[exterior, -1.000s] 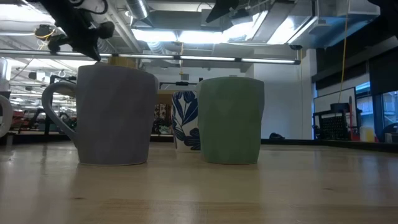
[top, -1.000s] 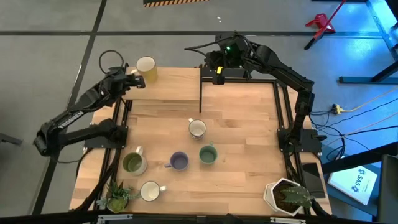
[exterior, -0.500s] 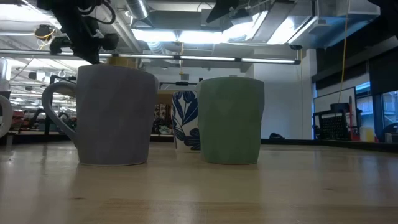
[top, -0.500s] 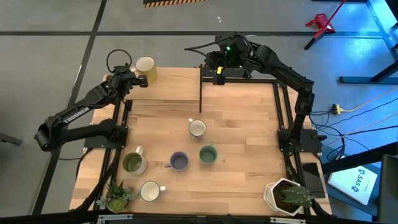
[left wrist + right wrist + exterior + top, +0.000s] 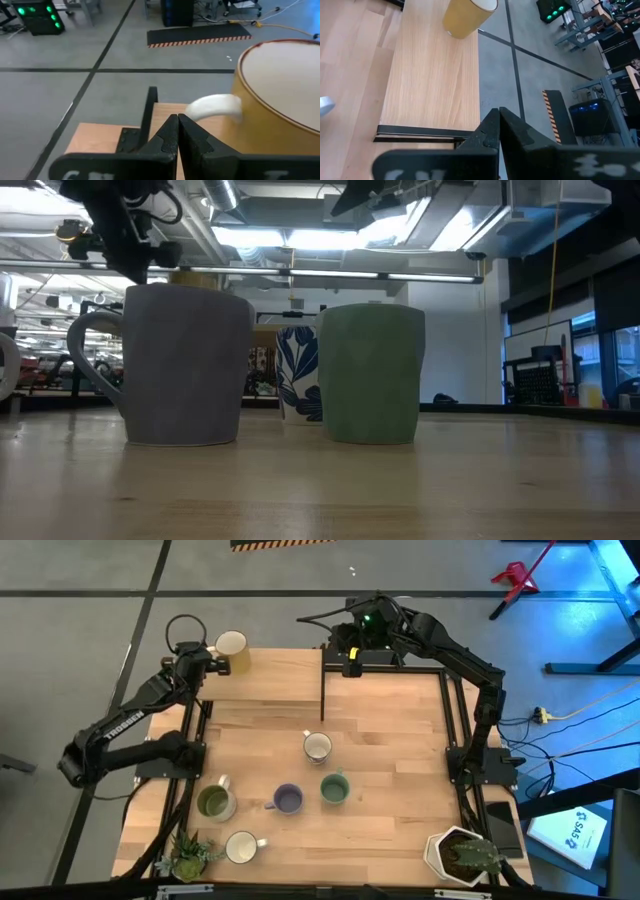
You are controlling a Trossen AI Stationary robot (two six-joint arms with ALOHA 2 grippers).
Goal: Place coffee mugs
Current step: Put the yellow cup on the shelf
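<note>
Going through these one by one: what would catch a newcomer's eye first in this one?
Probably the pale yellow mug alone at the table's far left corner, with the left gripper shut just beside its white handle. Next, the cluster near the front: a white mug, purple-blue mug, sage green mug, olive green mug and another white mug. The right gripper waits, shut, at the far edge.

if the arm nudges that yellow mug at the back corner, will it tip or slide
The yellow mug looks squat and flat-based, so it would probably slide rather than tip. It stands near the table edge, so a push outward might drop it; it's likely rigid and breakable.
</note>
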